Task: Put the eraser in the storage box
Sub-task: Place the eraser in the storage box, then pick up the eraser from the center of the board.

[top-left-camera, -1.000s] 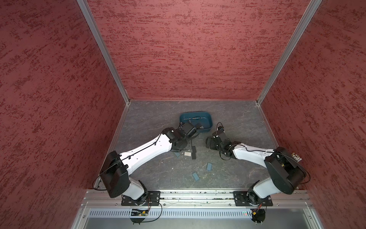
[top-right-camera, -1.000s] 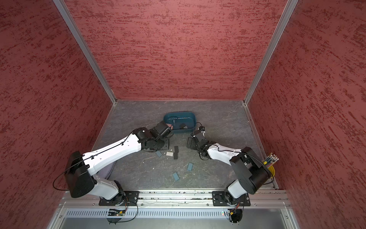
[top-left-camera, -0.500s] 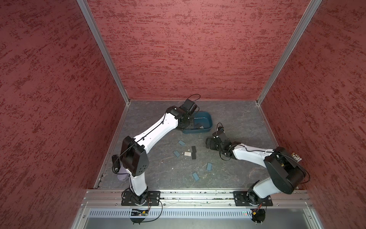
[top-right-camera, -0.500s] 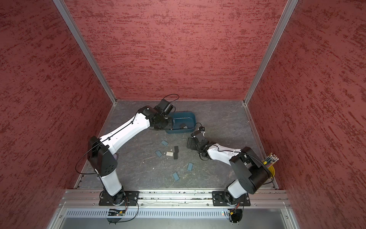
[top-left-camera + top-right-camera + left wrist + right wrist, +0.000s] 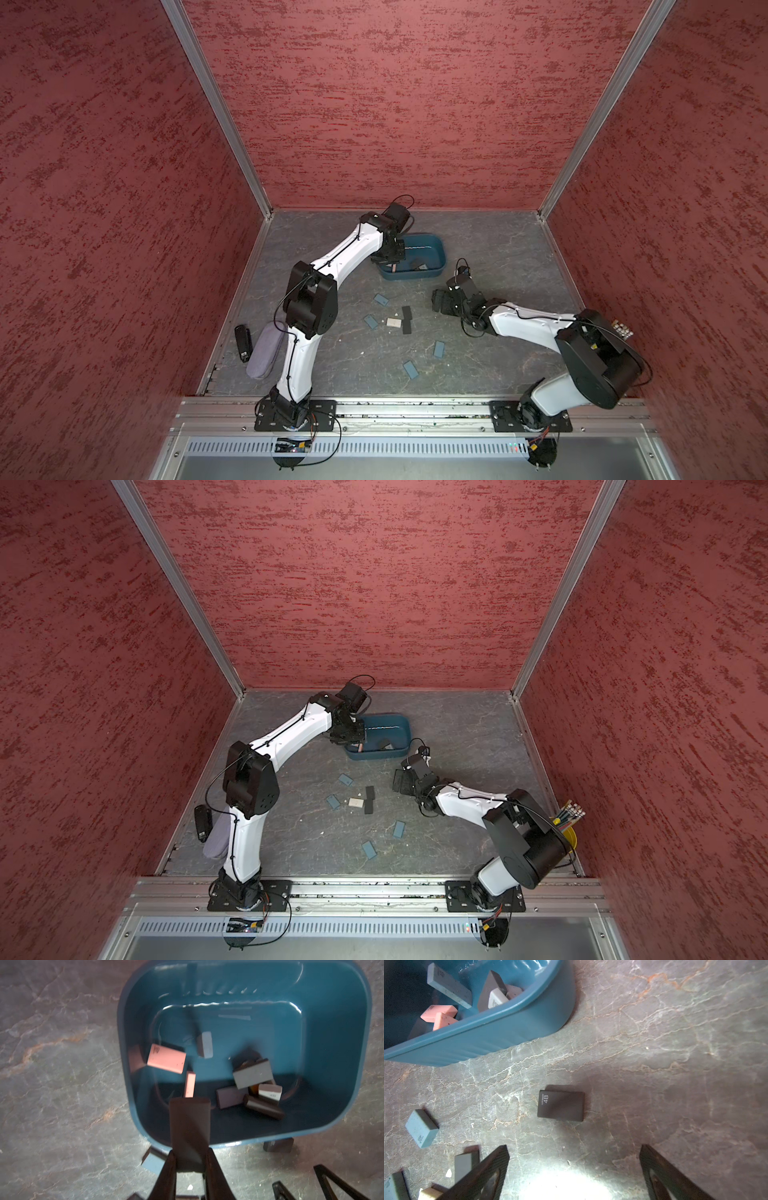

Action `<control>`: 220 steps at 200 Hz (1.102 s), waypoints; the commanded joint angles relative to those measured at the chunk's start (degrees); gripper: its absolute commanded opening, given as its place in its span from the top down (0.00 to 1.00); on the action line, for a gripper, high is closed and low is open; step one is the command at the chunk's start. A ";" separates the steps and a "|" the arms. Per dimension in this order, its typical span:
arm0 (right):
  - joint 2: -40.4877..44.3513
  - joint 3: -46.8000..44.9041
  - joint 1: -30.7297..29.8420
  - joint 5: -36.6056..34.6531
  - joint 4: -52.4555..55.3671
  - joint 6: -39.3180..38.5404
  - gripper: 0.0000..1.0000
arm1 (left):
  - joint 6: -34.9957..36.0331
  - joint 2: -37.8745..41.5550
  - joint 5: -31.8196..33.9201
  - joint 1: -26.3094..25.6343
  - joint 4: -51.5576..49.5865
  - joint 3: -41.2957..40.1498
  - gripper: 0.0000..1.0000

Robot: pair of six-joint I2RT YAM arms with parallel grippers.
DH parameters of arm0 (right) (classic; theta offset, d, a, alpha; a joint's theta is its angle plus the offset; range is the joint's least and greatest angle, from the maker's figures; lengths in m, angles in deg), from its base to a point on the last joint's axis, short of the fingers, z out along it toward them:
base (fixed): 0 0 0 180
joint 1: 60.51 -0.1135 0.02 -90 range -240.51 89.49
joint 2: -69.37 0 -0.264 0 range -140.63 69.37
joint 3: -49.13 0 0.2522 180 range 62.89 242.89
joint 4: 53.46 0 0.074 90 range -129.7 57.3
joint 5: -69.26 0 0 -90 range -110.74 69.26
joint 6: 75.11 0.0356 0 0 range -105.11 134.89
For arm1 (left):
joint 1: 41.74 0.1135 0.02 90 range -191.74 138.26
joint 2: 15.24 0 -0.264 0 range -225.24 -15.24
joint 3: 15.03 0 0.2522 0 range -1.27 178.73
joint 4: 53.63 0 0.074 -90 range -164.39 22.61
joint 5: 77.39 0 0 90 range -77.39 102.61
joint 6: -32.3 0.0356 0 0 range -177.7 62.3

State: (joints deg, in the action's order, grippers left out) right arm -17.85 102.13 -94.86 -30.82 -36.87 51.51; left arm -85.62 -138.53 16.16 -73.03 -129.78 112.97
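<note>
The left gripper is clamped on a dark eraser. Its two fingers press opposite sides of one end, and the rest of the eraser projects past the fingertips. The eraser crosses the rim of the storage box, so its free end hangs over the box interior. Pink erasers and grey and dark ones already lie on the box floor. In a top view the box sits just below the centre of the frame, with loose blue erasers on the table below it. The right gripper has its jaws spread wide and grips nothing. A black eraser marked 4B lies flat on the table beyond its fingertips, clear of both.
</note>
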 commanded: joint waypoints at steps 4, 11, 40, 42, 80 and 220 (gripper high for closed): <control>-0.41 1.08 -0.37 0.58 -0.11 -0.15 0.02 | 1.77 -3.01 1.87 0.26 -0.63 3.15 0.90; -0.89 1.53 -0.46 0.29 0.27 -0.23 0.02 | 1.90 -3.56 2.28 0.43 -0.47 3.48 0.89; -1.98 2.91 -0.53 -0.37 0.96 -0.59 0.02 | 2.25 -5.49 2.55 0.92 -0.04 4.10 0.87; -2.08 3.00 -0.59 -0.39 1.00 -0.63 0.02 | 2.26 -5.59 2.59 0.95 -0.02 4.19 0.86; -4.33 6.08 -0.52 -0.72 2.75 -1.34 0.04 | 2.95 -6.84 2.69 1.32 0.32 4.86 0.77; -9.01 11.03 -1.07 -4.18 6.27 -1.18 0.16 | 1.65 5.92 1.91 0.20 0.01 -1.04 0.04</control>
State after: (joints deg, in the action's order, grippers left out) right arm -25.74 111.09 -95.45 -32.62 -32.11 50.25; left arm -83.17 -138.83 17.23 -72.07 -129.52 113.78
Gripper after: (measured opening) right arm 0.851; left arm 0.944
